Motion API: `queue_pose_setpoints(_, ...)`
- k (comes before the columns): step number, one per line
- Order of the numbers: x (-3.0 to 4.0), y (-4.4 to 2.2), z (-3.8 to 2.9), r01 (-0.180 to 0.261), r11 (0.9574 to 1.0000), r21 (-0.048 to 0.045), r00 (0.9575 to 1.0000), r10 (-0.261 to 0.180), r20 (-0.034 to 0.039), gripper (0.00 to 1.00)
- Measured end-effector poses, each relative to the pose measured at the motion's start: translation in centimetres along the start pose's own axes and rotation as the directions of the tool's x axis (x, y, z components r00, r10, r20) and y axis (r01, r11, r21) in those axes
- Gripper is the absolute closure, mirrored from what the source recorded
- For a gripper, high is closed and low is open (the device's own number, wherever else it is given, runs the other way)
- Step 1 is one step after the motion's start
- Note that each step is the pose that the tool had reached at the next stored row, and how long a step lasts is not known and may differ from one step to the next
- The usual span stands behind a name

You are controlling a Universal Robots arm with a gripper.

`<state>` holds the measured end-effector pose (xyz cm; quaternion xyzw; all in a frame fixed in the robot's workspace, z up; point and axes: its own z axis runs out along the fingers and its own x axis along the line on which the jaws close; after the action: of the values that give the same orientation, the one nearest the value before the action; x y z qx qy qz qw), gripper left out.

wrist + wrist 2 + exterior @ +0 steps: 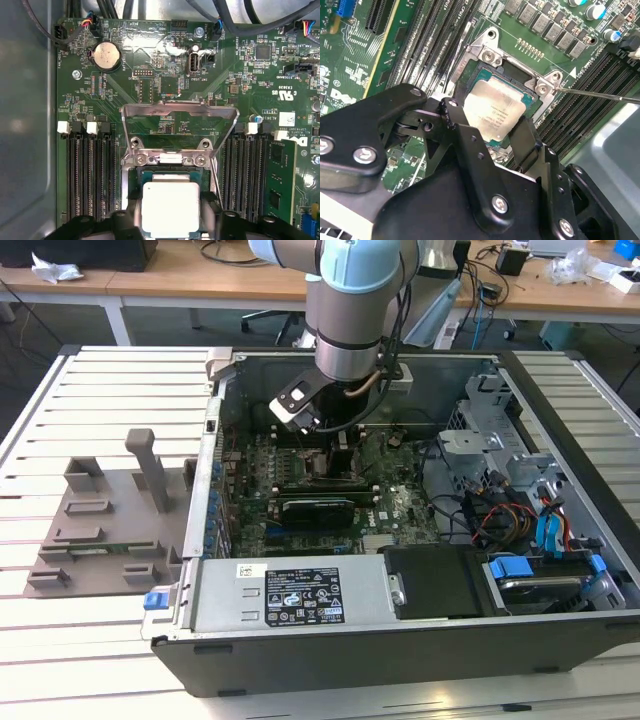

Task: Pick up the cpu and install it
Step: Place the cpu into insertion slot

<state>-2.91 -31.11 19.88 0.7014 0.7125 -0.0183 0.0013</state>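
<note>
The cpu (pixel 495 107), a flat square chip with a silvery top, sits in or just over the open socket (pixel 485 75) on the green motherboard (pixel 150 85). My gripper (pixel 490 122) reaches down into the computer case (pixel 400 640), with its black fingers (pixel 451 112) against opposite edges of the chip. In the first wrist view the cpu (pixel 171 209) shows between the finger bases, with the raised metal load plate (pixel 177 112) standing open behind it. The exterior view shows the gripper (pixel 330 455) low over the board's middle.
Memory slots (pixel 90 175) flank the socket on both sides. A thin socket lever (pixel 595 93) sticks out beside it. A long black card (pixel 318 508), the labelled power supply (pixel 300 595) and a drive cage with cables (pixel 520 510) crowd the case. A grey fixture (pixel 110 510) lies on the slatted table.
</note>
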Motion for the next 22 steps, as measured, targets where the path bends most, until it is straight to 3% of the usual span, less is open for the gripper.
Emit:
queue_pose_setpoints(1,0.0,0.0,0.0,0.0,1.0,0.0,1.0,0.0,0.0,0.38)
queue_pose_setpoints(4,0.0,0.0,-0.18,0.0,1.0,-0.0001,1.0,0.0,0.0001,0.38)
queue_pose_setpoints(8,0.12,-0.04,-1.42,0.0,1.0,-0.0005,1.0,0.0,0.0012,0.38)
queue_pose_setpoints(10,0.14,-0.05,-1.94,0.0,1.0,-0.0007,1.0,0.0,0.0013,0.46)
queue_pose_setpoints(11,0.14,-0.07,-2.68,0.0,1.0,-0.0007,1.0,0.0,0.0013,0.58)
queue_pose_setpoints(12,0.13,-0.08,-3.01,0.0,1.0,-0.0006,1.0,0.0,0.0013,0.58)
queue_pose_setpoints(15,0.11,-0.11,-4.37,0.0,1.0,-0.0006,1.0,0.0,0.0018,0.76)
queue_pose_setpoints(16,0.09,-0.13,-5.12,0.0,1.0,-0.0006,1.0,0.0,0.002,0.89)
queue_pose_setpoints(17,0.07,-0.15,-5.94,0.0,1.0,-0.0006,1.0,0.0,0.0021,0.89)
queue_pose_setpoints(20,0.04,-0.19,-7.44,0.0,1.0,-0.0006,1.0,0.0,0.0024,0.89)
queue_pose_setpoints(22,0.03,-0.19,-7.78,0.0,1.0,-0.0008,1.0,0.0,0.0023,0.89)
